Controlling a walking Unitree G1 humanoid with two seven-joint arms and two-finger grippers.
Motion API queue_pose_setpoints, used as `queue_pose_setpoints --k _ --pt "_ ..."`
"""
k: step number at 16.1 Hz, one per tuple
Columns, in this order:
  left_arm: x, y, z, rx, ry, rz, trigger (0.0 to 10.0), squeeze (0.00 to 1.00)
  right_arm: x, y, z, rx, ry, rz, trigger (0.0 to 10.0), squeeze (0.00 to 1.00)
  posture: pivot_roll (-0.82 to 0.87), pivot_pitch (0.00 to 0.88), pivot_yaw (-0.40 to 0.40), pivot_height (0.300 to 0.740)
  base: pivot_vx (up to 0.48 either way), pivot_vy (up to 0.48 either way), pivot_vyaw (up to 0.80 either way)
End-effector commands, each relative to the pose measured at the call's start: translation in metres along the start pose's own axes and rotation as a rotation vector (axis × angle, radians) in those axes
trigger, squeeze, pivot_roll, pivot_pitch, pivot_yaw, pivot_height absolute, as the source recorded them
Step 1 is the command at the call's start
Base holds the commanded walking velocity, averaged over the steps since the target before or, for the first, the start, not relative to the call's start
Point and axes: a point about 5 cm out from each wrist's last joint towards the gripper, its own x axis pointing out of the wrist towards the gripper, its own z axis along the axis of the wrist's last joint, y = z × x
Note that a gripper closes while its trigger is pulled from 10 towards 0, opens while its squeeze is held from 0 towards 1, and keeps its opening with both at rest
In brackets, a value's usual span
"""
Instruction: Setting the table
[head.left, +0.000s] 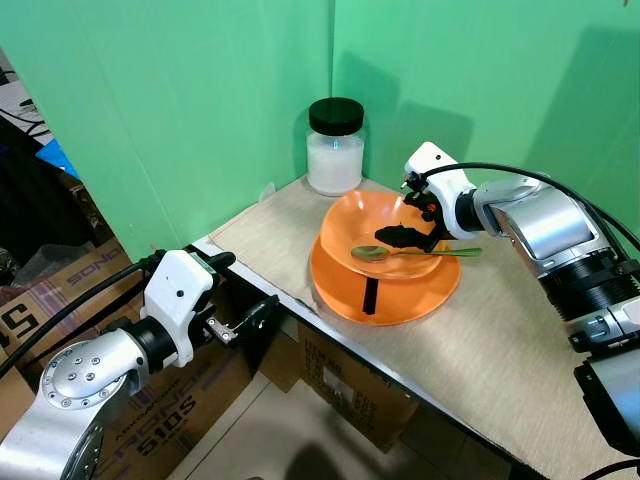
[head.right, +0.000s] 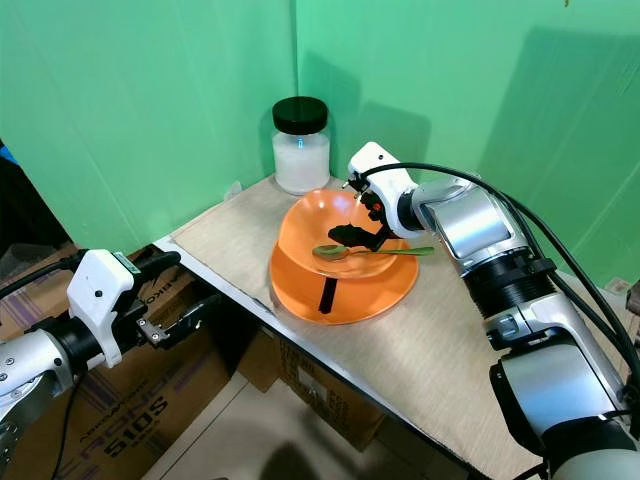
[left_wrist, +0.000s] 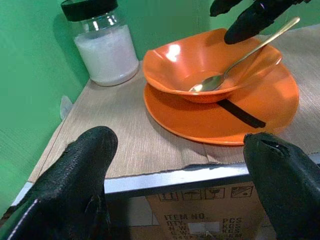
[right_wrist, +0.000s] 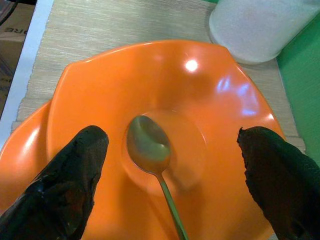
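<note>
An orange bowl (head.left: 372, 222) sits on an orange plate (head.left: 410, 297) on the table, near its back corner. A gold spoon (head.left: 405, 253) lies in the bowl, its handle resting over the rim toward the right. My right gripper (head.left: 408, 222) hovers just above the bowl, open, its fingers (right_wrist: 67, 182) spread either side of the spoon (right_wrist: 148, 146) and holding nothing. My left gripper (head.left: 245, 290) is open and empty, raised beside the table's left front edge, pointing at the plate (left_wrist: 225, 125).
A glass jar (head.left: 335, 147) of white powder with a black lid stands behind the bowl in the corner. Green walls close off the back. A dark stripe (head.left: 370, 297) marks the plate. Cardboard boxes (head.left: 355, 385) sit under the table (head.left: 500, 350).
</note>
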Motion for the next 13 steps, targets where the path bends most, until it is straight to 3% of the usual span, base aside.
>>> queue_pose_setpoints --k 1,3,4,5,13 --pt "0.001 0.001 0.001 0.005 0.002 -0.008 10.0 0.00 -0.001 -0.001 0.002 -0.009 0.006 0.002 10.0 0.00 -0.04 0.000 0.046 0.740 0.000 0.000 0.00" --pt "0.001 0.001 0.001 0.005 0.002 -0.020 10.0 0.00 0.001 -0.003 0.005 -0.015 0.022 0.026 10.0 0.00 -0.04 0.000 0.046 0.740 0.000 0.000 0.00" --pt "-0.002 -0.003 -0.003 0.006 0.031 -0.075 10.0 0.00 0.010 0.011 -0.007 -0.056 0.200 0.111 10.0 0.00 -0.03 0.000 0.057 0.740 0.000 0.000 0.00" --pt "-0.003 -0.005 -0.004 0.006 0.043 -0.099 10.0 0.00 0.013 0.017 -0.013 -0.067 0.271 0.140 10.0 0.00 -0.03 0.000 0.056 0.740 0.000 0.000 0.00" --pt "-0.004 -0.005 -0.005 0.003 0.045 -0.112 10.0 0.00 0.018 0.015 -0.012 -0.013 0.304 0.109 10.0 0.00 -0.03 0.000 0.055 0.740 0.000 0.000 0.00"
